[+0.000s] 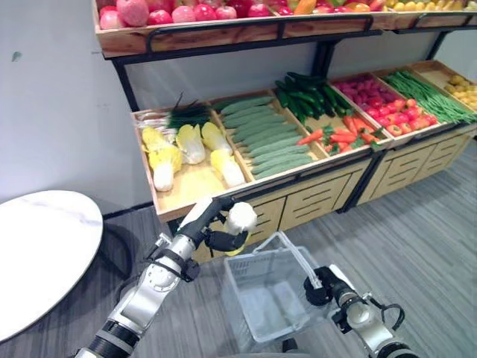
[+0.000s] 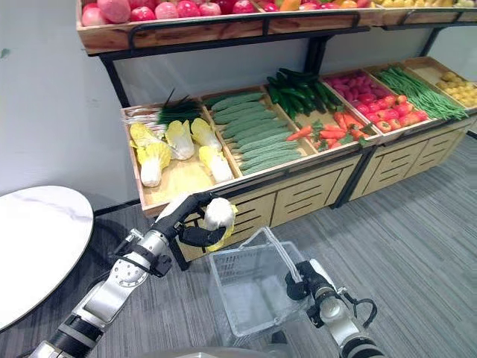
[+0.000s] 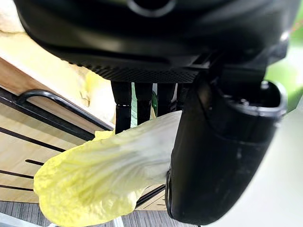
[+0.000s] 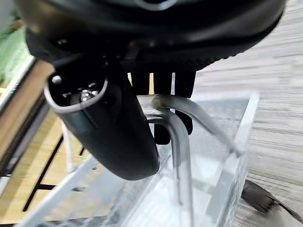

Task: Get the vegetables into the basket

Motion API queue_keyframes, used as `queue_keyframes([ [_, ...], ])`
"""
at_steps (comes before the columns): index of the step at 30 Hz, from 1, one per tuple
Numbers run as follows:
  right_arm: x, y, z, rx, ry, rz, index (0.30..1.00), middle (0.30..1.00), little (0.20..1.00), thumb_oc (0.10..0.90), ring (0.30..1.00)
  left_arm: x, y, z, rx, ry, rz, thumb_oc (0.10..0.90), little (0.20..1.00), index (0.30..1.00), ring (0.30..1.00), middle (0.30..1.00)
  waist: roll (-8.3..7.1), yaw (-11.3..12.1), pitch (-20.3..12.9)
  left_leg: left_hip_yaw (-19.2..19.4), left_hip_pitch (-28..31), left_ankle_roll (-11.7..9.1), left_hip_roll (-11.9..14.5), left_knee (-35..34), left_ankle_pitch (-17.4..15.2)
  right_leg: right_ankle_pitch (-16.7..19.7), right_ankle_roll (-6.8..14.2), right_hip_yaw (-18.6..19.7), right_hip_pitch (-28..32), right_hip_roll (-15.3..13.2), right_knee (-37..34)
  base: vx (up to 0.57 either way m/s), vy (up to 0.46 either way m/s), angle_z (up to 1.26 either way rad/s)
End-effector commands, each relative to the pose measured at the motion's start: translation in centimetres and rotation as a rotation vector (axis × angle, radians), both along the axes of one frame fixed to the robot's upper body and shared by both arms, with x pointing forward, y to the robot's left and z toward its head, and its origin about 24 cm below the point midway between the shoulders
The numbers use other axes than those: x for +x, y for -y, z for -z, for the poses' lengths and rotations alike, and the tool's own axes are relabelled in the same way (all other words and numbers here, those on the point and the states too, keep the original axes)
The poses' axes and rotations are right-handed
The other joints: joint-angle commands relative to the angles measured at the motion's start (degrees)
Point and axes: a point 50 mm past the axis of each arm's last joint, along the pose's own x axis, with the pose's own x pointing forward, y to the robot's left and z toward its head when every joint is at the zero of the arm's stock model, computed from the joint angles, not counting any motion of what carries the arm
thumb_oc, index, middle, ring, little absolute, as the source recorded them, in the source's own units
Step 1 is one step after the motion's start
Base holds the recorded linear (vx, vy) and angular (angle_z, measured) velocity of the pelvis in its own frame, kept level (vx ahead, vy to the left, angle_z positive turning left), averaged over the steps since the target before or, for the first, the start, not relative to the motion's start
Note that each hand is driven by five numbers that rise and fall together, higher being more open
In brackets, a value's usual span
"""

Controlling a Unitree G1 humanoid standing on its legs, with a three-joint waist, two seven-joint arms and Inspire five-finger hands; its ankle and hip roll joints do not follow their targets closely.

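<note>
Nearest, the clear basket (image 1: 264,298) is hanging by its handle (image 4: 176,142) from the right hand (image 1: 322,286), whose fingers are curling round it. Just beyond its far-left rim, the left hand (image 1: 220,237) is gripping a napa cabbage (image 1: 241,218), near the wooden shelf (image 1: 313,195) of vegetables
</note>
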Motion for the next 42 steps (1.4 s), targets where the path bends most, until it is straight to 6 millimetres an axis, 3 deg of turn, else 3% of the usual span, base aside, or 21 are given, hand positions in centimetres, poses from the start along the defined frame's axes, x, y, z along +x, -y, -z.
queue_keyframes([
  [1, 6.4, 0.4, -5.1, -0.013, 0.317, -0.005, 0.300, 0.300, 0.300, 0.400, 0.300, 1.6, 0.6, -4.5, -0.090, 0.215, 0.030, 0.400, 0.300, 0.300, 0.300, 0.300, -1.60, 0.91, 0.12, -3.05, 4.01, 0.10, -1.28, 0.53, -5.46, -2.60, 3.96, -0.45, -1.02, -4.53, 4.41, 0.00, 0.000, 0.00],
  [15, 3.1, 1.1, -1.2, -0.032, 0.116, 0.072, 0.300, 0.300, 0.300, 0.400, 0.300, 0.8, -0.8, -6.2, -0.099, 0.285, 0.003, 0.400, 0.300, 0.300, 0.300, 0.300, -2.93, 3.32, 0.74, -5.04, 2.93, 0.28, -1.74, 0.50, -4.94, -2.28, 3.88, -2.69, 0.24, -5.50, 4.03, -0.02, 0.004, 0.10],
  [29, 1.0, 2.6, -0.2, -0.056, 0.050, 0.137, 0.300, 0.300, 0.300, 0.400, 0.300, 0.2, -1.8, -6.3, -0.121, 0.275, -0.033, 0.400, 0.300, 0.300, 0.300, 0.300, -4.04, 4.09, 1.47, -5.93, 3.24, 0.68, -1.79, 1.22, -5.27, -2.64, 3.86, -3.59, 1.18, -5.64, 4.65, 0.00, 0.005, 0.07],
  [35, 0.9, 2.8, -0.4, -0.051, 0.064, 0.141, 0.300, 0.300, 0.300, 0.400, 0.300, 0.5, -2.0, -6.6, -0.123, 0.281, -0.030, 0.400, 0.300, 0.300, 0.300, 0.300, -5.32, 3.84, 3.25, -4.49, 0.70, 1.57, -3.11, 6.22, -7.60, -0.15, 4.21, -1.17, -0.88, -6.59, 5.25, -0.05, 0.059, -0.13],
  [42, 1.1, 2.4, -0.5, -0.035, 0.078, 0.133, 0.300, 0.300, 0.300, 0.400, 0.300, 1.2, -0.7, -7.4, -0.157, 0.295, 0.036, 0.400, 0.300, 0.300, 0.300, 0.300, -6.25, 1.71, 4.90, -2.21, -1.37, 2.49, -4.97, 6.18, -8.29, 6.60, 4.21, 2.51, -5.26, -7.51, 4.71, -0.07, 0.083, -0.19],
])
